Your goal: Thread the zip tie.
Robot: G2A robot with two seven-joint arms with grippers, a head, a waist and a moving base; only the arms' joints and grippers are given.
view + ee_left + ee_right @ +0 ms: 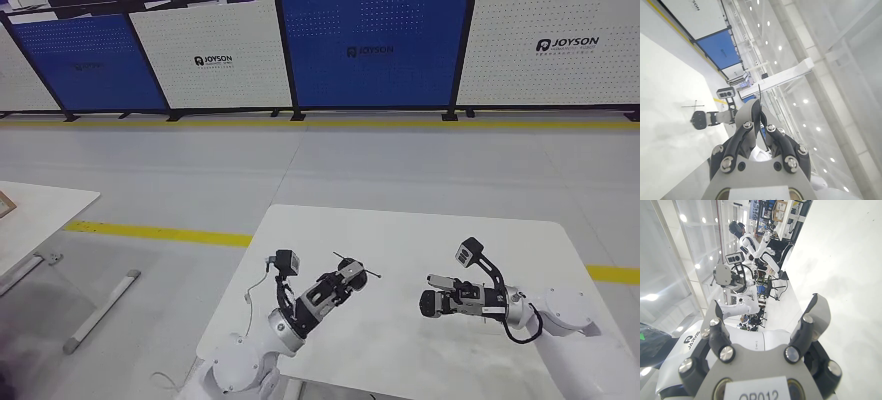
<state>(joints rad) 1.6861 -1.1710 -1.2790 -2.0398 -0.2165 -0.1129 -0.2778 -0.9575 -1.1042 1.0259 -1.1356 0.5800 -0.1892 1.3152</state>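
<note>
Your left hand [758, 107] is clamped on the black zip tie [759, 94], which sticks out past the fingers on both sides and is held up off the white bench [400, 230]. Your right hand [765, 299] faces it with fingers spread, and bare bench lies between them. A thin dark line [693, 106] beside the right hand may be only the tie's shadow. Open surface runs to the far edge. Beyond it are a yellow floor line [150, 232] and blue and white panels [370, 50].
</note>
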